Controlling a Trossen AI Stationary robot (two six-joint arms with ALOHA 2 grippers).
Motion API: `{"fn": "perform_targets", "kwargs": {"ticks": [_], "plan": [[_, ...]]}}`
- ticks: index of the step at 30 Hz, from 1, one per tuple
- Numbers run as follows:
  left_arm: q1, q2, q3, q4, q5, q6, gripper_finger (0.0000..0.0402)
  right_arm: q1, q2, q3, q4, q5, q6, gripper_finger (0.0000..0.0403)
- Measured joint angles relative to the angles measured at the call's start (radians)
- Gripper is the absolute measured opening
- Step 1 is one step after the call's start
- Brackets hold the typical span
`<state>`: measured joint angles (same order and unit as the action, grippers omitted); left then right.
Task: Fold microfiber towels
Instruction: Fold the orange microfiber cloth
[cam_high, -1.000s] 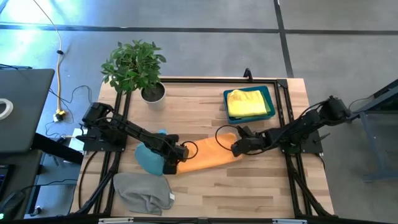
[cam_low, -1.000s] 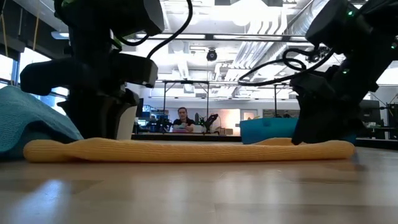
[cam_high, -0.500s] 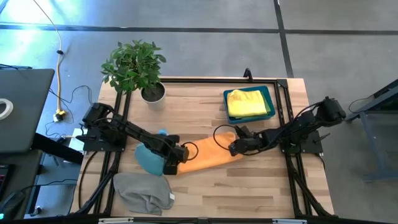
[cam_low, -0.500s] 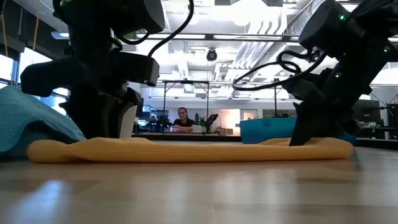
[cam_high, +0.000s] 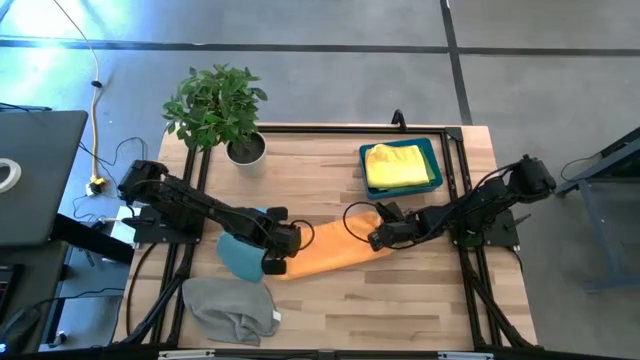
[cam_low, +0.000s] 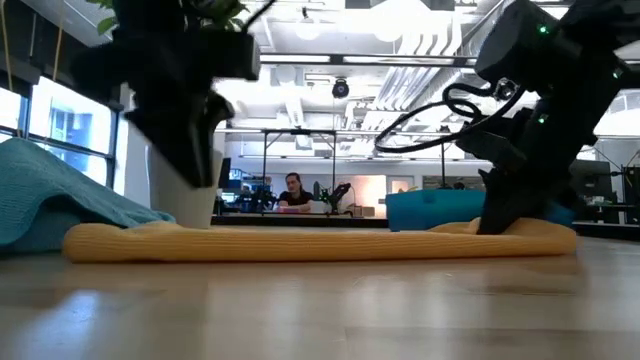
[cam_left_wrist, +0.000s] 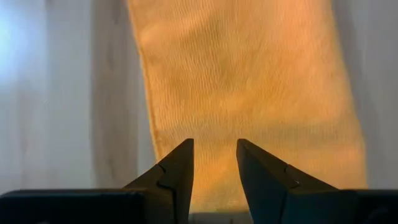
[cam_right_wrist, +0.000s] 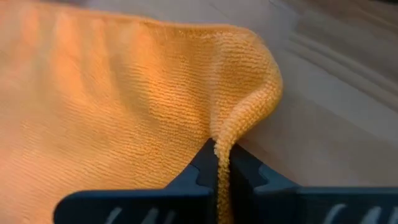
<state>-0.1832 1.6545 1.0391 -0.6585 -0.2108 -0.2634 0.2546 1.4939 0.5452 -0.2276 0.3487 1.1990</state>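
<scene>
Pinching the orange towel (cam_right_wrist: 124, 106) at its right end, the right gripper (cam_high: 376, 238) has its fingers clamped tight on a little ridge of cloth, which is super clear in the right wrist view where the fabric bunches up between the tips. That towel lies stretched across the middle of the table (cam_high: 420, 290) in the high view, running from center-left to center-right.

The left gripper (cam_high: 276, 262) sits over the towel's left end. Its fingers are parted in the left wrist view with only orange cloth beyond the gap, so it doesn't look like it's got hold of anything.

Other stuff: light blue towel (cam_high: 238, 257) just left of the orange one, grey towel (cam_high: 230, 308) at lower left, yellow towel (cam_high: 398, 164) sitting in the blue bin (cam_high: 437, 160) at upper right.

What worries me: the right side is only holding a thin pinch near the corner. If it lifts with the left end not grabbed, the towel probably drags or swings lopsided and the fold comes out crooked. Slipping out of that small bite seems possible too.
</scene>
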Motion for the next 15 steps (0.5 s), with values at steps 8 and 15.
{"fn": "perform_targets", "kwargs": {"ticks": [8,15], "plan": [[-0.037,-0.099,0.0,-0.034,-0.108,-0.067,0.0113,-0.001,0.004,0.25,-0.605,-0.038,0.008,0.0001],[-0.077,-0.157,0.002,-0.039,-0.176,-0.057,0.0113,-0.001,0.015,0.427,-0.939,-0.051,0.101,0.0]]}}
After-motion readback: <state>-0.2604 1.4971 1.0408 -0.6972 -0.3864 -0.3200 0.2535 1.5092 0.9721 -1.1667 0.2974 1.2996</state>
